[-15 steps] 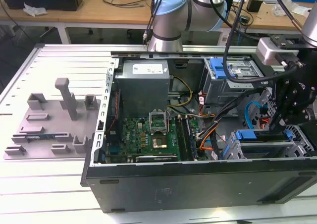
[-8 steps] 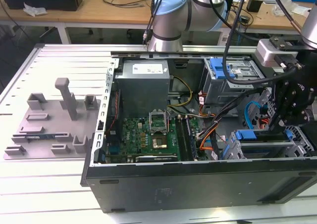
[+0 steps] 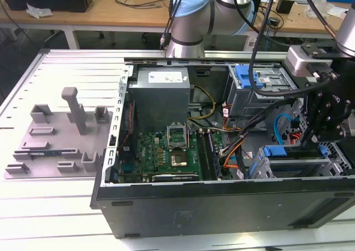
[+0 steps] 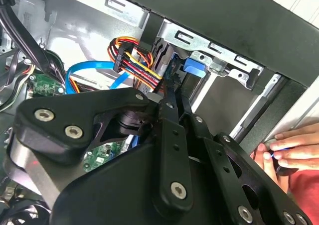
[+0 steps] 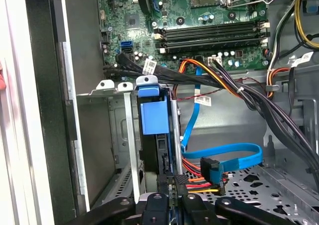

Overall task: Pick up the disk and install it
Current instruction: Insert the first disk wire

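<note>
The arm [image 3: 222, 9] is built of silver-grey tubes joined by rounded joints with pale blue caps [image 3: 191, 9]. Black cables [image 3: 260, 40] are draped along it. A light grey block is mounted at the wrist [image 3: 308, 59], above black housing. The claw [image 4: 164, 130] is made of matte black linkage bars, fastened with silver hex-socket screws [image 4: 74, 131] and round pivots.
</note>
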Robot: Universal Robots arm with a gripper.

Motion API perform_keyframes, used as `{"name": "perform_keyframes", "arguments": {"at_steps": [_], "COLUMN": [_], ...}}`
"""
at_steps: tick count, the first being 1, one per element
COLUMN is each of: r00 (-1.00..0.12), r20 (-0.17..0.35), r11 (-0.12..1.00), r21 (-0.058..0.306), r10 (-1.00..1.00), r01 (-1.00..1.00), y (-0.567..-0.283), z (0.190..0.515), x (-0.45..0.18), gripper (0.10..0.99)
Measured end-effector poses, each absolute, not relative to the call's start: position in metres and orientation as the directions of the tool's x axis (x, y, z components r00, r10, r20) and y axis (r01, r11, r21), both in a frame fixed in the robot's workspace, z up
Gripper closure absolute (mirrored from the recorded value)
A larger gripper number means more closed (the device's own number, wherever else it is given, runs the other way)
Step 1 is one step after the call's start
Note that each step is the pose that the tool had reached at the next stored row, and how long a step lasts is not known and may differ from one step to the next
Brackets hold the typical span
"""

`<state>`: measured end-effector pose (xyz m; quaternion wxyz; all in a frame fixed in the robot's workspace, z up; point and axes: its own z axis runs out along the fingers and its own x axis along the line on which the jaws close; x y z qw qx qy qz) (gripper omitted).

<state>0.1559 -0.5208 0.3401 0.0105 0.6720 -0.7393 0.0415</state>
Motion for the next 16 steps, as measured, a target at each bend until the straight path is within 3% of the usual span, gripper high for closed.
{"name": "perform_keyframes", "arguments": {"at_steps": [12,13,16], "r00": [-0.090,-0.091,-0.090], "r20": [0.069,0.070,0.071], "r11": [0.087,0.087,0.087], "r21": [-0.047,-0.047,-0.047], "r10": [-0.994,-0.993,-0.993], "r01": [-0.995,-0.995,-0.995], "y": [-0.521,-0.521,-0.521], "z": [0.333,0.333,0.348], "x": [0.156,0.156,0.156], "gripper": [0.922,0.847,0.847]}}
